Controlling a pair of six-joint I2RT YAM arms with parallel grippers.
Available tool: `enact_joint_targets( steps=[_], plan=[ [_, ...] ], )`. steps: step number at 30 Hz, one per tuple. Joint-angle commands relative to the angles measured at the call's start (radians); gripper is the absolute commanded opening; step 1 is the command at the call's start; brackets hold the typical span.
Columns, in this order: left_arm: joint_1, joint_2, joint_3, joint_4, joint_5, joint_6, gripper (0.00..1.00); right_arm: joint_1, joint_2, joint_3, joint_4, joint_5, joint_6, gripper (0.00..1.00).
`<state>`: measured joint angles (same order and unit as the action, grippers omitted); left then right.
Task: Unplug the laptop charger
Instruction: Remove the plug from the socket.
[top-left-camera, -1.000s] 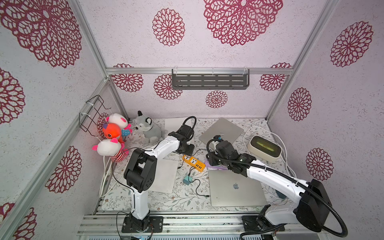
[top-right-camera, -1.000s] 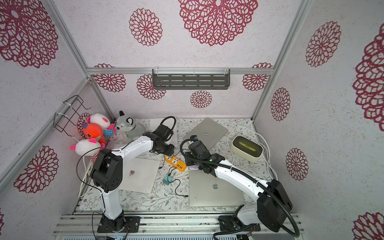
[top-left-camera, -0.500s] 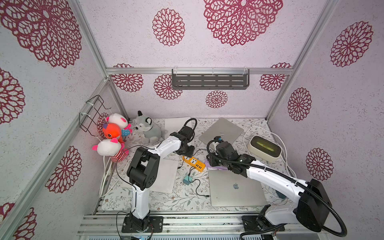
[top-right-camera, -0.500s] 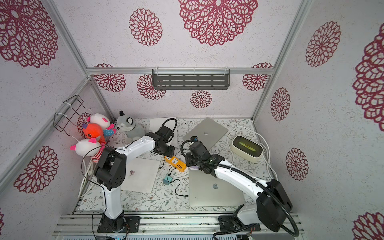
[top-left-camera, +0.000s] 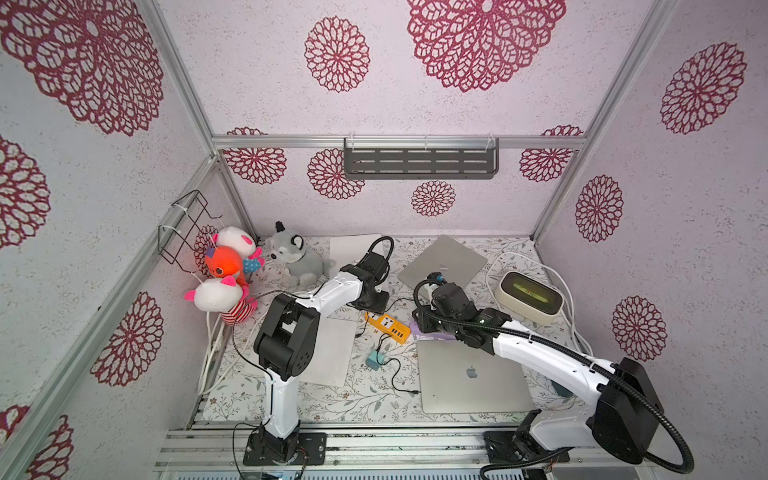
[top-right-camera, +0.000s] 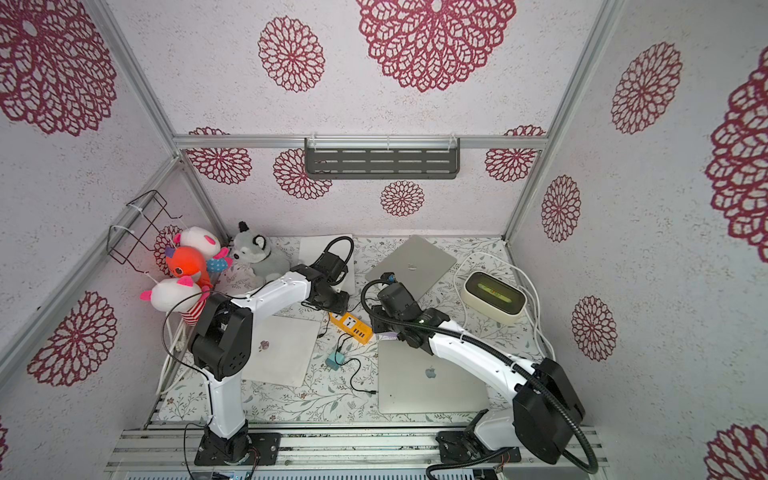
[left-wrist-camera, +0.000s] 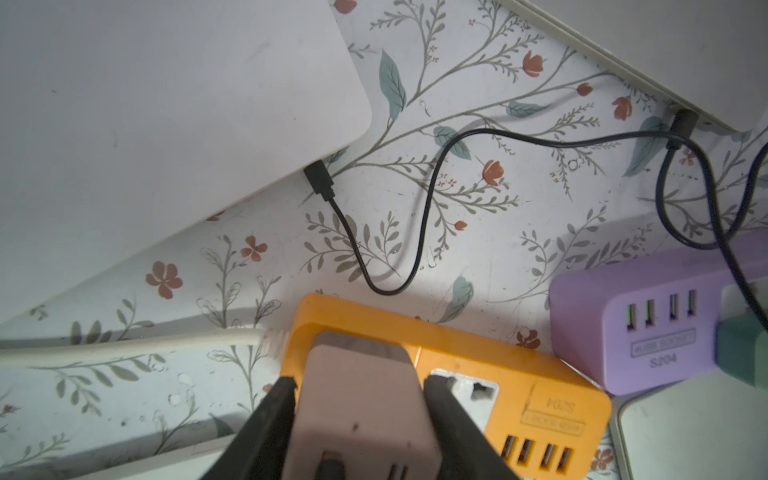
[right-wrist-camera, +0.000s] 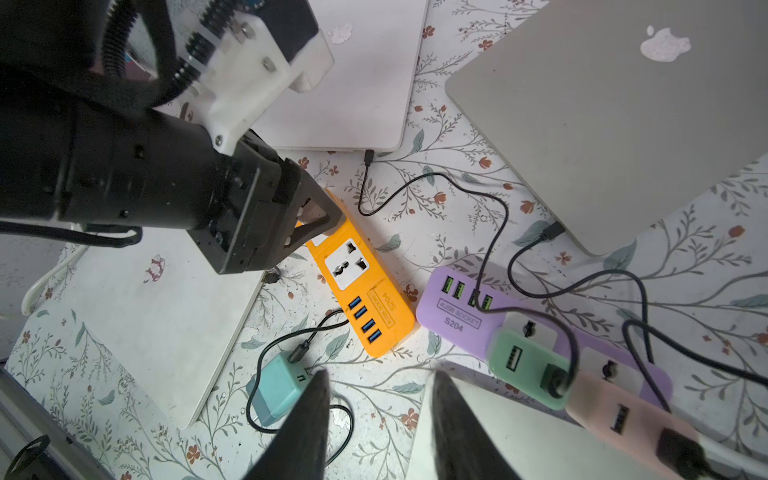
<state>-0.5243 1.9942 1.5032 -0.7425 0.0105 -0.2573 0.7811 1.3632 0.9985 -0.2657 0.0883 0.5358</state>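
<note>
The left hand (left-wrist-camera: 358, 380) is gripping the pink charger block (left-wrist-camera: 361, 424), one finger against each side, while the block is sitting plugged into the end socket of the orange power strip (left-wrist-camera: 519, 386) on the desk (left-wrist-camera: 478, 232). Holding it by its sides is probably allowing a straight pull from the socket. Contact seems firm, though shadow is hiding the lower edges. The right hand (right-wrist-camera: 381, 374) is hovering open and empty nearby, perhaps waiting to steady the strip.

In both top views the left gripper (top-left-camera: 375, 304) hides the pink charger (left-wrist-camera: 365, 415) at the ten o'clock end of the orange power strip (top-left-camera: 390, 327); its prongs show nowhere.
</note>
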Motion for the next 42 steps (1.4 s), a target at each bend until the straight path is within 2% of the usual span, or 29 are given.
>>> enact_joint_targets(
  steps=[1, 8, 15, 24, 36, 42],
  plan=[
    [-0.005, -0.018, 0.009, -0.003, -0.01, 0.0, 0.47, -0.006, 0.001, 0.0, 0.02, -0.011, 0.029, 0.42],
    [-0.005, -0.02, 0.004, -0.013, -0.026, -0.003, 0.41, -0.007, 0.042, 0.001, 0.054, -0.045, 0.076, 0.42],
    [-0.005, -0.061, -0.01, -0.023, -0.029, -0.002, 0.4, -0.003, 0.154, 0.04, 0.042, -0.062, 0.023, 0.4],
    [-0.008, -0.058, -0.015, -0.028, -0.036, -0.002, 0.4, 0.029, 0.293, 0.129, -0.003, -0.044, -0.063, 0.31],
    [-0.008, -0.047, -0.009, -0.026, -0.035, -0.014, 0.4, 0.037, 0.371, 0.127, 0.047, -0.107, -0.074, 0.14],
    [-0.011, -0.04, -0.003, -0.028, -0.032, -0.017, 0.4, 0.035, 0.385, 0.109, 0.064, -0.11, -0.071, 0.1]
  ],
)
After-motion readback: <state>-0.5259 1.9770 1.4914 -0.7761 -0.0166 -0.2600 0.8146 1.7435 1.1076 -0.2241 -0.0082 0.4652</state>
